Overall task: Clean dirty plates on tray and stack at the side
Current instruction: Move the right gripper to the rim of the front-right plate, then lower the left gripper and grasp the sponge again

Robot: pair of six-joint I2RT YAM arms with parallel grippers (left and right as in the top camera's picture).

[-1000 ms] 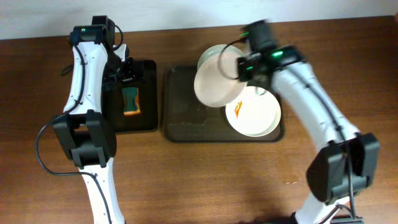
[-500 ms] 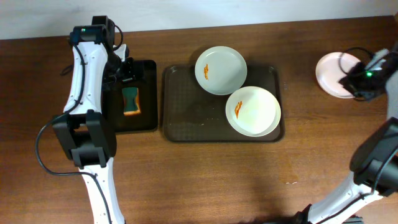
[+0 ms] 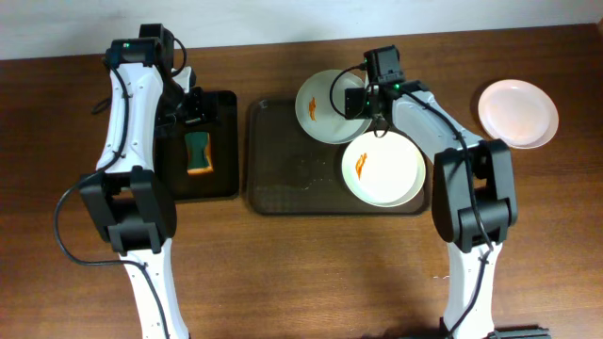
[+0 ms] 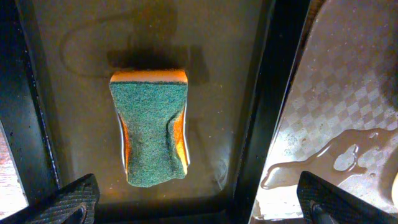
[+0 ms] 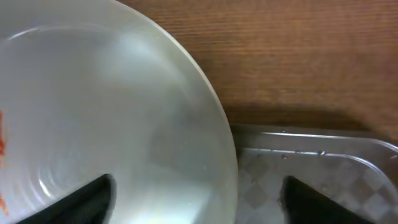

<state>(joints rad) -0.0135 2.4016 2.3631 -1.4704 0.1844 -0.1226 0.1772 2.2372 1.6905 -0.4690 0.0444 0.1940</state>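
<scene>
Two plates lie on the dark brown tray [image 3: 283, 160], each with an orange smear: a far plate [image 3: 325, 105] and a near plate [image 3: 386, 171]. A third plate [image 3: 518, 113], with no smear showing, rests on the table at the far right. My right gripper [image 3: 364, 102] is open over the far plate's right rim. In the right wrist view that plate [image 5: 106, 112] fills the left side, its rim running between the fingers of the right gripper [image 5: 199, 200]. My left gripper [image 3: 193, 105] hangs open above the sponge [image 4: 152, 127], holding nothing.
A green and orange sponge [image 3: 199, 153] lies in the smaller black tray [image 3: 221, 184], left of the brown tray. In the left wrist view the brown tray's wet checkered floor [image 4: 348, 93] shows at right. The tray's far rim [image 5: 311, 138] meets bare wood [image 5: 280, 56].
My right arm carried a plate from above the tray to the table's right side, left it there, and came back over the far plate. Its jaws went from shut to open. The left arm stayed still.
</scene>
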